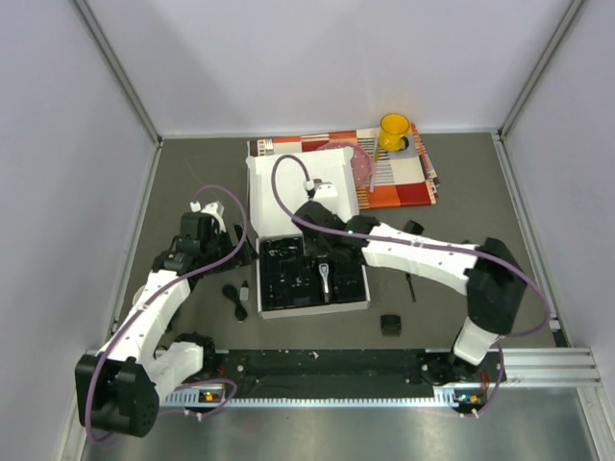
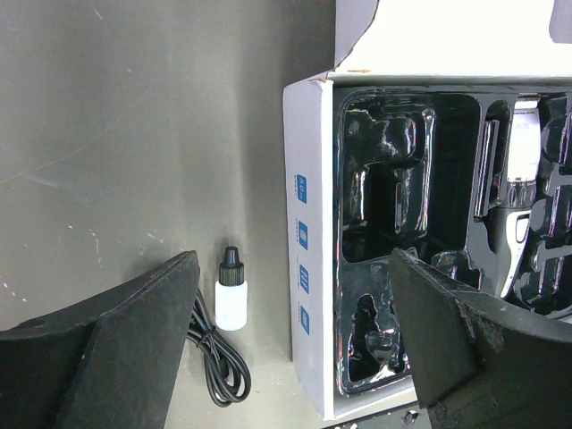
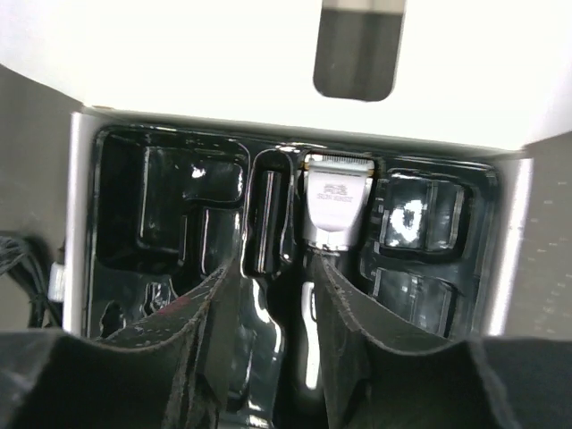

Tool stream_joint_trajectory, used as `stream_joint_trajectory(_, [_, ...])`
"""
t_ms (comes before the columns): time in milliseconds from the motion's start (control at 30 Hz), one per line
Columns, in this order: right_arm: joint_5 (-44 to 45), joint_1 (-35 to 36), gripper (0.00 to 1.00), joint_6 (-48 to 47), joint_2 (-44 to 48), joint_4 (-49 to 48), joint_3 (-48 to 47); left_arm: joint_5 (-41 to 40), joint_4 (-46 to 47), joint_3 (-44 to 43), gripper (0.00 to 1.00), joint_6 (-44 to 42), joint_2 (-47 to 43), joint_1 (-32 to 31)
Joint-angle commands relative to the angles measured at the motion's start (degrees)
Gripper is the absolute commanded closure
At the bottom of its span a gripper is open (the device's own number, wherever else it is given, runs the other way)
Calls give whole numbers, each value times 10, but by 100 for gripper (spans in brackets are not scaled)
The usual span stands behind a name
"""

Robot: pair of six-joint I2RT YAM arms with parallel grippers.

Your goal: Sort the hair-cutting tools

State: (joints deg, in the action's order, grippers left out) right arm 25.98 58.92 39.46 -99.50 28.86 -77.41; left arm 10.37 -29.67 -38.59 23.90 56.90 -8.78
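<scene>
Clipper [image 3: 335, 210] lies in the tray [image 3: 161, 206], blade end away from the right claw [image 3: 273, 268], long axis running out beneath its slightly parted jaws, which seem not to clamp it. Cord [image 2: 219, 357] lies on the counter [image 2: 107, 134] left of the box [image 2: 304, 223], under the wide-open left claw [image 2: 293, 259], the nearer one; a bottle [image 2: 231, 290] just beside it may get in the way

White box [image 1: 288, 192], yellow cup [image 1: 394, 131], patterned mat [image 1: 404, 187]

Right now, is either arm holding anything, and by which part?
Left tool: open, empty. Right tool is above the clipper in the tray, empty.
</scene>
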Motion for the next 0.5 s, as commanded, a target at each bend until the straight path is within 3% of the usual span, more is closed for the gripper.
stream_joint_trajectory(0, [32,-21,59,4,105,62,-4,-4,13,-22,8,-3,-8,-2])
stream_joint_trajectory(133, [13,-57,49,57,186,130,77,-3,12,-23,1,-2,-11,-2])
stream_joint_trajectory(467, [-15,-68,36,173,319,289,249,5,14,-21,1,-4,-10,-2])
